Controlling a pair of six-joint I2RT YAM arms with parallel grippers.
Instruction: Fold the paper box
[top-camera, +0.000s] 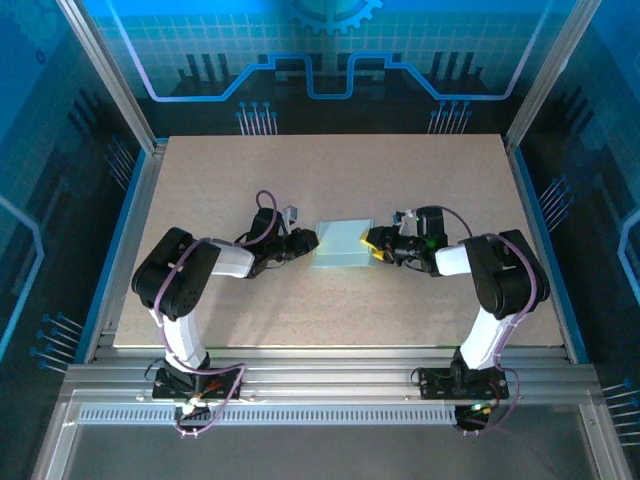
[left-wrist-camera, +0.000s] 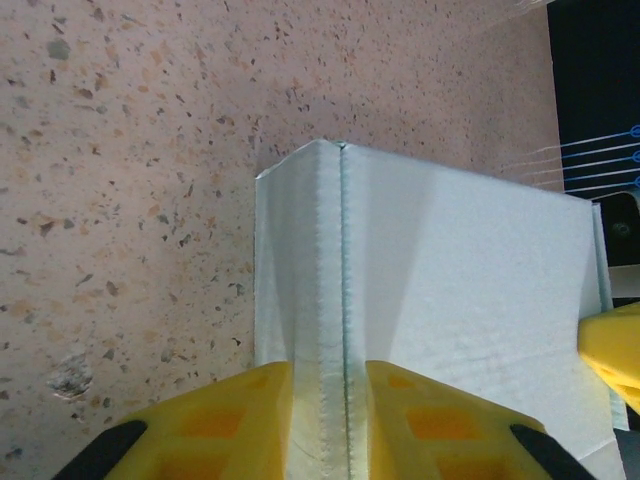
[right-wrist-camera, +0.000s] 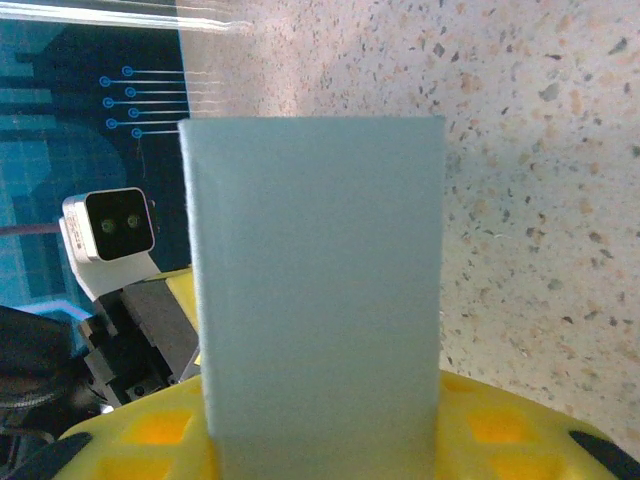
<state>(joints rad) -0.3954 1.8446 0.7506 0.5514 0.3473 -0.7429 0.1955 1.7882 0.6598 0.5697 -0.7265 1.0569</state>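
Note:
The paper box (top-camera: 343, 243) is pale mint card lying at the table's middle, between both arms. My left gripper (top-camera: 308, 241) is at its left end. In the left wrist view the yellow fingers (left-wrist-camera: 250, 420) are opening around a raised folded ridge of the paper box (left-wrist-camera: 450, 280), with the seam running straight up between them. My right gripper (top-camera: 376, 244) is at the box's right end. In the right wrist view a flat panel of the paper box (right-wrist-camera: 315, 290) stands between the yellow fingers (right-wrist-camera: 500, 430), which press against both its sides.
The speckled beige table (top-camera: 330, 170) has free room all round the box. Blue enclosure walls (top-camera: 70, 200) and aluminium frame rails (top-camera: 330, 375) border it. A fingertip of the right gripper (left-wrist-camera: 615, 350) shows at the box's far end, and the left wrist camera (right-wrist-camera: 110, 225) sits behind the panel.

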